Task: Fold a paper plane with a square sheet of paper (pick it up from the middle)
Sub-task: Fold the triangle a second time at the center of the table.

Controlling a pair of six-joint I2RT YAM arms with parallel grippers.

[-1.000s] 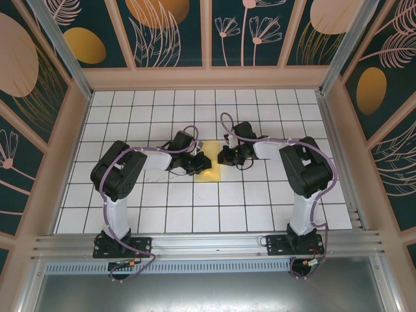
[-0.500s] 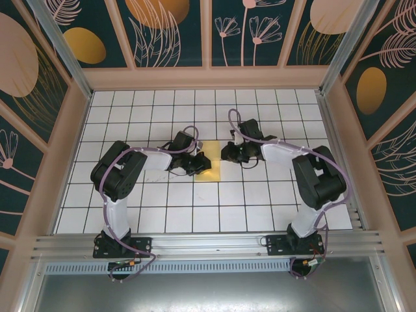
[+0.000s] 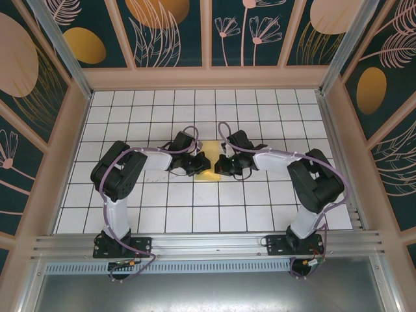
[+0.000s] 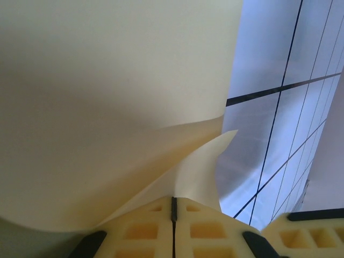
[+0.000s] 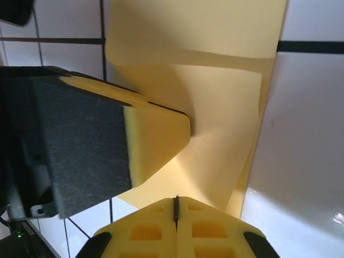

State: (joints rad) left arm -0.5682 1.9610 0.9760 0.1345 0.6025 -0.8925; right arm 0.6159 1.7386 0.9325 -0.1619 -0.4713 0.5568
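White gridded table point(image 3: 130, 214), floral walls point(image 3: 175, 32), left end effector point(image 4: 173, 210) pinching yellow paper, right end effector point(image 5: 176, 207) shut and empty above it

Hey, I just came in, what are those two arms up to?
Both robot arms reach to the middle of the tiled table, over a pale-yellow square sheet of paper. The left end effector is shut on the sheet, which curls up in a loose bend ahead of it. The right end effector is shut and empty above it on the opposite side, close to the left one's tip. No plane shape yet, just a soft partial fold.
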